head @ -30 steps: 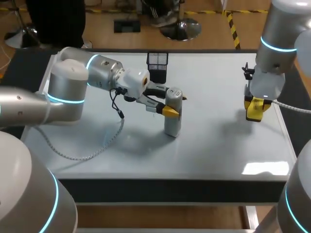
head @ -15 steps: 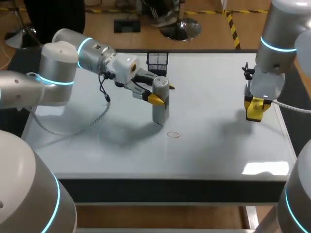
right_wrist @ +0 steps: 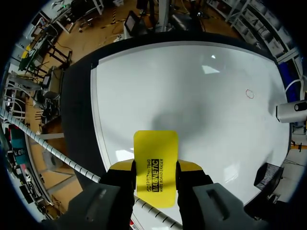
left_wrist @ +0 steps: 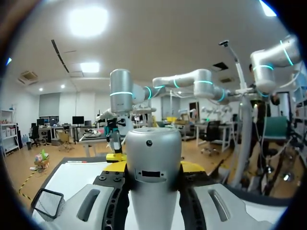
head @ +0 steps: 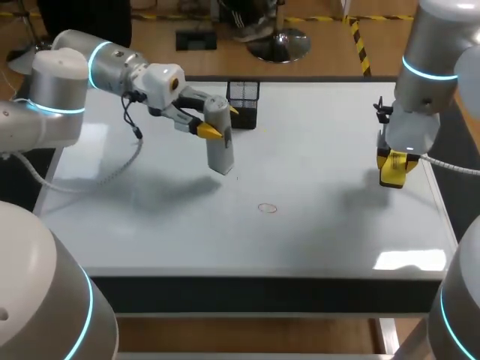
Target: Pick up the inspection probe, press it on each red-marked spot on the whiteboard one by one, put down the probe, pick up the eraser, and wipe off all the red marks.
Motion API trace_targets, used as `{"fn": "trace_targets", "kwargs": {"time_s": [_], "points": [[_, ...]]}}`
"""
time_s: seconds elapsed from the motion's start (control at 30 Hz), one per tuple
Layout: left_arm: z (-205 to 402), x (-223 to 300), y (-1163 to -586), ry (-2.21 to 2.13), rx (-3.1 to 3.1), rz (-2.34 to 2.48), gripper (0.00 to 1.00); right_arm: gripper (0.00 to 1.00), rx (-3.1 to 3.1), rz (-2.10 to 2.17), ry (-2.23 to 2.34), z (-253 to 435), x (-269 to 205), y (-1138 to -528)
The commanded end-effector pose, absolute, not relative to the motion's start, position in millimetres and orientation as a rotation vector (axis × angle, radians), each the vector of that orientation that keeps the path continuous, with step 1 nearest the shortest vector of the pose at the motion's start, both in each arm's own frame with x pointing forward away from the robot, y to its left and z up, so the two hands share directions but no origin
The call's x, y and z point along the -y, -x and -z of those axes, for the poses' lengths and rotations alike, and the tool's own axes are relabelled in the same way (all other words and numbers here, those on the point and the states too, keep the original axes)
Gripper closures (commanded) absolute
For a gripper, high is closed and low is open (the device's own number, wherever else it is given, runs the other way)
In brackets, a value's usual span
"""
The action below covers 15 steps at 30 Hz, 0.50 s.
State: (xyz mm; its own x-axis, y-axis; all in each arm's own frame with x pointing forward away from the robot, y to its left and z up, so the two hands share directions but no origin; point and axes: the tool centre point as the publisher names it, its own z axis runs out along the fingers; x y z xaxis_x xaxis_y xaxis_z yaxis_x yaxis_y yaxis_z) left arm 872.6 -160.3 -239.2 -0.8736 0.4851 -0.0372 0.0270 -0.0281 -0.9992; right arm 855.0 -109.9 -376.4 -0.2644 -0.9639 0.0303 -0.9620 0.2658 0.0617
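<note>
One probe [head: 219, 146] is pinched in the left gripper [head: 220, 121], held above the whiteboard [head: 322, 232] near one mesh basket [head: 244, 96]; one red mark [head: 267, 208] is counted; one eraser [right_wrist: 155, 153] is clamped by the right gripper [right_wrist: 154, 168]; the probe was carried back-left off the mark

Robotics lab, folks: left arm [head: 67, 112] and right arm [head: 427, 67], grey with glowing cyan rings, hang over a whiteboard-topped desk's [head: 315, 232] side edges.

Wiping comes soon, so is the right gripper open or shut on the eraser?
Shut: the right wrist view shows the right gripper with both fingers touching the eraser from opposite sides.
</note>
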Motion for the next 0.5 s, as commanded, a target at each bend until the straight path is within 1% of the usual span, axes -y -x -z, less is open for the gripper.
{"fn": "trace_targets", "kwargs": {"time_s": [0.03, 0.5], "points": [[232, 142, -883, 0.531, 1.938, -1.971, 1.00, 1.00, 2.447, 0.045, -1.868, 376, 111, -856], [226, 101, -917, 0.514, 1.967, -1.956, 1.00, 1.00, 2.447, 0.045, -1.868, 376, 111, -856]]}}
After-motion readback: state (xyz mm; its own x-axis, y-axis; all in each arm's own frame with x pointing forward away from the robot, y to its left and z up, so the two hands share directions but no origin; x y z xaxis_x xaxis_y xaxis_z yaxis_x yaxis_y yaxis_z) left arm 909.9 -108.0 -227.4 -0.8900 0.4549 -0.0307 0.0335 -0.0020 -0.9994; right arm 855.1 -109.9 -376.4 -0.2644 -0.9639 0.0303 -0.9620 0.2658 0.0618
